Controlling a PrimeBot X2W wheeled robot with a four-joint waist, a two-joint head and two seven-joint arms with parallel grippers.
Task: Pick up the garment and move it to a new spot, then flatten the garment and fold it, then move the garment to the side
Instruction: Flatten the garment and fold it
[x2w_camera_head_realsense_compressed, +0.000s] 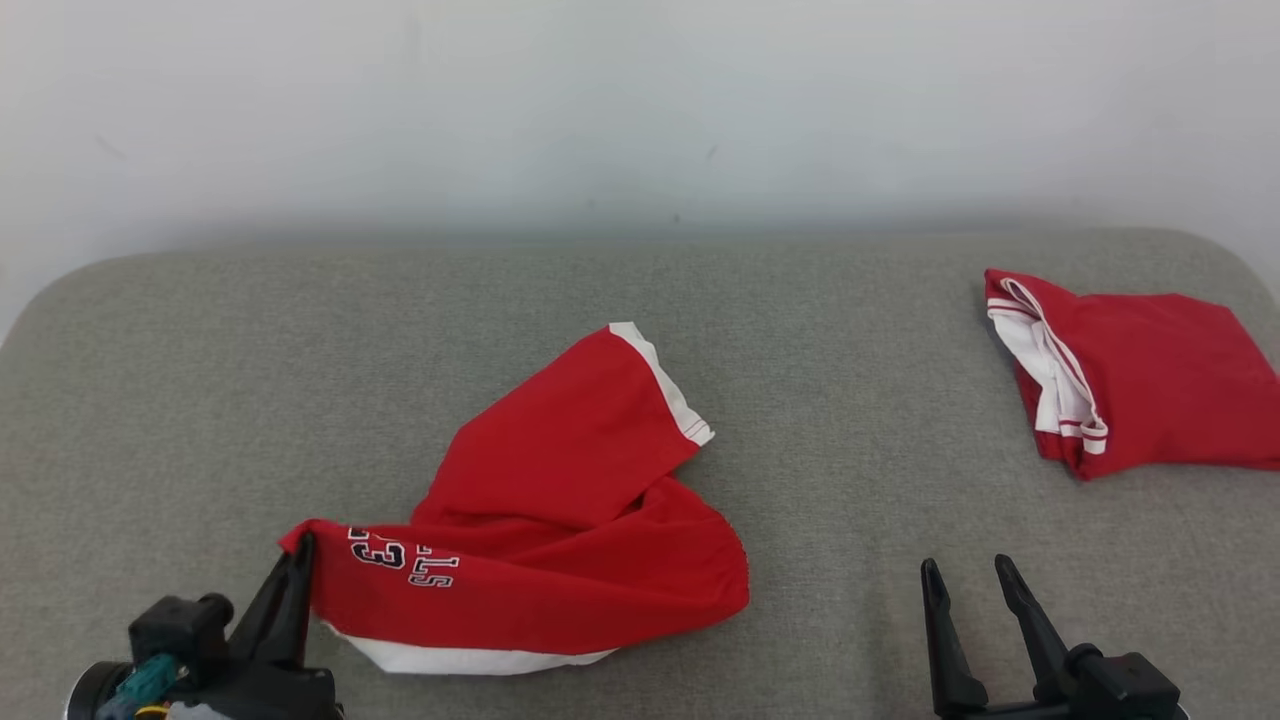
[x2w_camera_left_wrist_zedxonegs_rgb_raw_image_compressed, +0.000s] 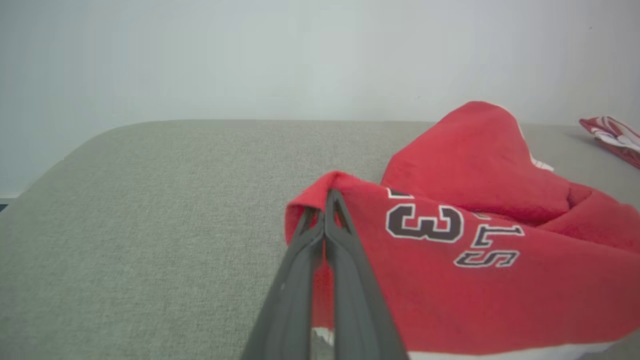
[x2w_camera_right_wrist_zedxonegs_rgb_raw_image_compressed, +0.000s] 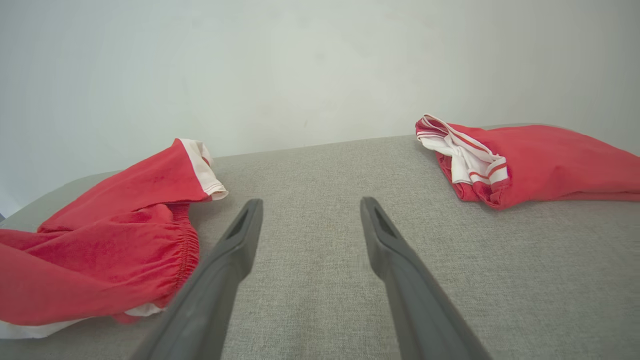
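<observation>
Fingers (x2w_camera_left_wrist_zedxonegs_rgb_raw_image_compressed: 345, 260) of the left gripper (x2w_camera_head_realsense_compressed: 300, 548) are pinched fully together on the near-left corner of the garment (x2w_camera_head_realsense_compressed: 560, 540), with red cloth bunched around the tips. Empty right gripper (x2w_camera_head_realsense_compressed: 966, 566) is spread wide over the near-right part of the grey pad (x2w_camera_head_realsense_compressed: 820, 350), well apart from the garment. Garment = red shorts with white hem bands, crumpled, lying near-left of the pad's middle. Its gathered elastic edge is on the right gripper's side, and one leg runs toward the pad's far side, white cuff at the end. Print beside the left tips: a "3" and "LS" legible, rest lost in the fold. Second red piece (x2w_camera_head_realsense_compressed: 1140, 370), white striped trim, folded, sits at the pad's far-right edge. Pale wall (x2w_camera_head_realsense_compressed: 640, 100) behind the pad.
</observation>
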